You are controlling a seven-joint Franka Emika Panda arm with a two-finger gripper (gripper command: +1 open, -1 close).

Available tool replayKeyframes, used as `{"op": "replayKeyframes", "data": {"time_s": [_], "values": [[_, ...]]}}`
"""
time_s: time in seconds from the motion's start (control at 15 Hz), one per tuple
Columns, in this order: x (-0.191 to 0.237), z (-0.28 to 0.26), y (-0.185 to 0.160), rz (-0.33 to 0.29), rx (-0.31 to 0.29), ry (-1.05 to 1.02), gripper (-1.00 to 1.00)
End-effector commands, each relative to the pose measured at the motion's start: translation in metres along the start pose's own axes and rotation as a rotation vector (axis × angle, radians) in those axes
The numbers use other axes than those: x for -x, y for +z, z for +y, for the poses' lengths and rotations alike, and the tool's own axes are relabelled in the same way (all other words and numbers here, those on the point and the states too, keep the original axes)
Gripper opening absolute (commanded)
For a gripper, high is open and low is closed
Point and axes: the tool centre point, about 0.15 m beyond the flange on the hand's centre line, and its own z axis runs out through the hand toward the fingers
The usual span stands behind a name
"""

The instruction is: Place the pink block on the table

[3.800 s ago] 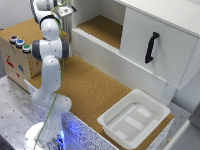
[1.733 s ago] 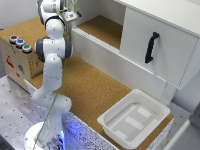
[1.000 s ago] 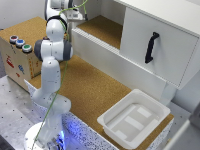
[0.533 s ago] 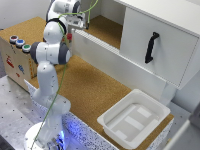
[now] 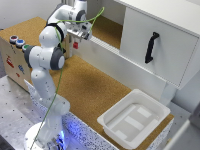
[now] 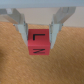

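One pink block sits clamped between the gripper fingers, its marked face turned toward the wrist camera. In the exterior view the gripper holds it above the cork table, at about eleven o'clock from the white tray.

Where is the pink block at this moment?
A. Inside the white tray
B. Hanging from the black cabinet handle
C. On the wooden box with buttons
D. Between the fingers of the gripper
D: in the wrist view the pink block sits clamped between the two fingers of the gripper, over the cork surface.
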Motion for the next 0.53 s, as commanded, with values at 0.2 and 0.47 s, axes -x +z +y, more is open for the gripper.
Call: {"op": "replayKeyframes", "data": {"time_s": [0.2, 0.47], "values": [[0.063, 0.085, 0.088, 0.185, -0.074, 0.078, -1.00], [0.044, 0.081, 0.111, 0.217, -0.048, 0.077, -1.00]]}}
